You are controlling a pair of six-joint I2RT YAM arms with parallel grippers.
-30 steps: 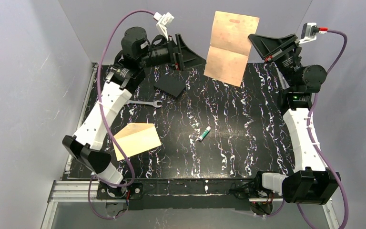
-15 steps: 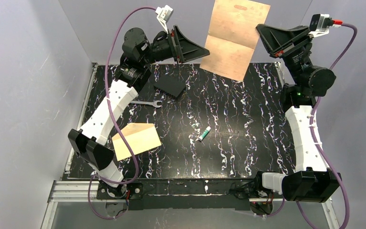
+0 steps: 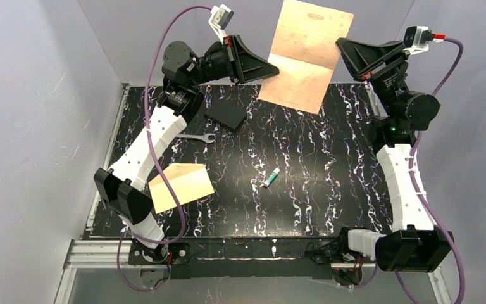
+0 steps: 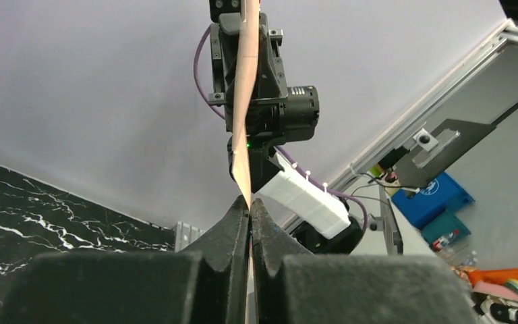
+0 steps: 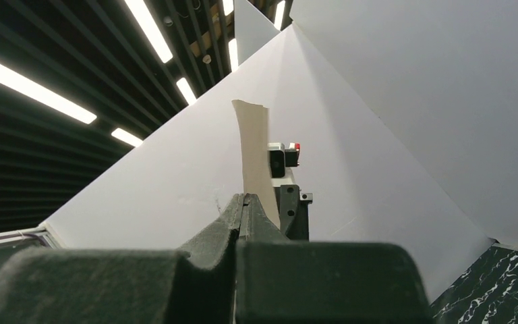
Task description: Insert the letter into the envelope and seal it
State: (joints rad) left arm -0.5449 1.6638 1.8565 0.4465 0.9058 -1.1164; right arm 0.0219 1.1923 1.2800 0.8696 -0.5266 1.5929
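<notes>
The letter (image 3: 307,54), a tan creased sheet, hangs in the air above the table's back edge, stretched between both grippers. My left gripper (image 3: 277,68) is shut on its lower left edge. In the left wrist view the letter (image 4: 246,101) runs edge-on up from my closed left gripper (image 4: 250,202). My right gripper (image 3: 340,44) is shut on the sheet's right edge. In the right wrist view the letter (image 5: 255,158) rises from the tips of my right gripper (image 5: 245,197). The envelope (image 3: 180,185), cream with a tan face, lies flat at the table's front left.
A black flat square (image 3: 226,113) lies under the left arm at the back. A metal wrench (image 3: 193,137) lies just in front of it. A small green and white tube (image 3: 271,178) rests mid-table. Grey walls close in the back and sides.
My left gripper has moved right to the letter's edge and shut on it. The letter has shifted slightly and is now held from both sides.
</notes>
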